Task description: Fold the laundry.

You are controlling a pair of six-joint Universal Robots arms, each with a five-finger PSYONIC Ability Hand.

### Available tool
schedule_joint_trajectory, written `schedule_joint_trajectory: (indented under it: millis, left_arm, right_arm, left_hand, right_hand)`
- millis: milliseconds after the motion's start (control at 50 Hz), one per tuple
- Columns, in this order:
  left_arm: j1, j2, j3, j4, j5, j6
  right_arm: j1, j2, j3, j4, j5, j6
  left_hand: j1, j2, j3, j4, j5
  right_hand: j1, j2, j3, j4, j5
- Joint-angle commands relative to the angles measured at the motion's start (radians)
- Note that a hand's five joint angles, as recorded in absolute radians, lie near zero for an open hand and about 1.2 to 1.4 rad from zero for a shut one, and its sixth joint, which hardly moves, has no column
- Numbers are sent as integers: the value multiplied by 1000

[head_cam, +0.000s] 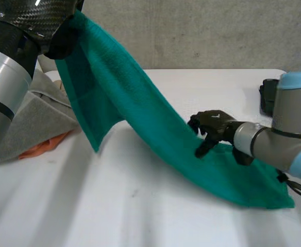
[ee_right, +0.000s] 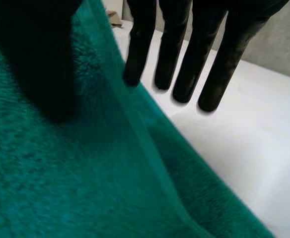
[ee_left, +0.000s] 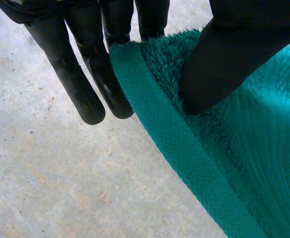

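Observation:
A teal green towel (head_cam: 155,123) hangs slanted from high at the far left down to the white table (head_cam: 114,206) at the near right. My left hand (head_cam: 63,41) holds its raised corner. In the left wrist view the thumb (ee_left: 224,59) presses the towel (ee_left: 244,163) against the fingers (ee_left: 85,94) behind its hem. My right hand (head_cam: 215,128) is at the towel's far edge, low near the table. Its thumb (ee_right: 40,74) lies on the towel (ee_right: 75,173). Its straight fingers (ee_right: 184,64) stand apart beyond the hem, which runs between them and the thumb.
A grey cloth (head_cam: 32,118) lies heaped at the left, with an orange cloth (head_cam: 42,147) under its near edge. A black object (head_cam: 268,95) sits at the table's right behind my right arm. A grey wall (head_cam: 217,31) runs along the back.

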Motion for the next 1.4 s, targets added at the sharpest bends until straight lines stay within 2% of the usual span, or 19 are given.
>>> schedule_joint_trajectory:
  millis: [20, 100, 120, 240, 340, 440, 540, 580, 600, 740, 820, 960, 1080, 1220, 1360, 1400]
  left_arm:
    - [14, -3, -7, 12, 0, 1]
    - [48, -5, -32, 12, 3, 4]
    - [71, -11, -44, 12, 5, 4]
    - [129, -35, -98, 14, 10, 1]
    - [128, -61, -110, 14, 7, -2]
    - [126, -100, -109, 20, 7, -6]
    - [114, -152, -113, 20, 5, -13]
    - [114, -163, -112, 21, 3, -13]
    - [114, -170, -112, 21, 3, -14]
    - [113, -173, -112, 18, 2, -16]
    - [111, -160, -112, 18, 0, -17]
    - [90, -109, -90, 20, 2, -19]
    - [48, -43, -24, 21, 3, -36]
    - [27, 29, 11, 27, 7, -43]
    - [17, 60, 17, 29, 7, -43]
    - [16, 66, 17, 29, 7, -43]
  right_arm:
    - [5, 19, -65, -1, 59, -10]
    - [-39, -112, -56, 5, 83, -62]
    - [-88, -164, -45, 19, 82, -100]
    - [-219, -295, 18, 185, 2, -261]
    - [-245, -323, 116, 229, 1, -445]
    - [-240, -324, 258, 278, -1, -496]
    - [-233, -314, 360, 312, -30, -657]
    - [-234, -312, 360, 289, -30, -647]
    - [-234, -314, 355, 254, -29, -616]
    - [-236, -317, 308, 107, -22, -400]
    - [-237, -320, 280, 99, -24, -313]
    - [-217, -229, 237, 100, -35, -254]
    - [-75, -143, 159, 88, -36, -177]
    - [-29, -79, 104, 42, -51, -39]
    - [21, 13, 46, 25, -82, -9]
    - [24, 36, 29, 25, -79, -9]
  left_hand:
    - [241, 199, 204, 196, 242]
    - [241, 199, 204, 196, 242]
    - [241, 199, 204, 196, 242]
    - [241, 199, 204, 196, 242]
    - [241, 199, 204, 196, 242]
    - [241, 199, 204, 196, 242]
    - [241, 199, 204, 196, 242]
    - [241, 199, 204, 196, 242]
    - [241, 199, 204, 196, 242]
    - [241, 199, 204, 196, 242]
    - [241, 199, 204, 196, 242]
    - [241, 199, 204, 196, 242]
    - [241, 199, 204, 196, 242]
    - [241, 199, 204, 196, 242]
    - [241, 199, 204, 196, 242]
    - [241, 199, 204, 196, 242]
  right_hand:
    - [600, 575, 607, 600, 621]
    - [600, 575, 607, 600, 621]
    - [600, 575, 607, 600, 621]
    - [600, 575, 607, 600, 621]
    - [600, 575, 607, 600, 621]
    - [600, 575, 607, 600, 621]
    - [600, 575, 607, 600, 621]
    - [359, 333, 366, 358, 379]
    - [163, 137, 170, 162, 183]
    - [-343, -369, -336, -344, -323]
    - [-581, -607, -574, -582, -561]
    - [-614, -640, -607, -615, -594]
    - [-617, -643, -610, -618, -597]
    - [-621, -647, -614, -622, -601]
    - [-621, -647, -614, -622, -601]
    - [-489, -515, -482, -489, -469]
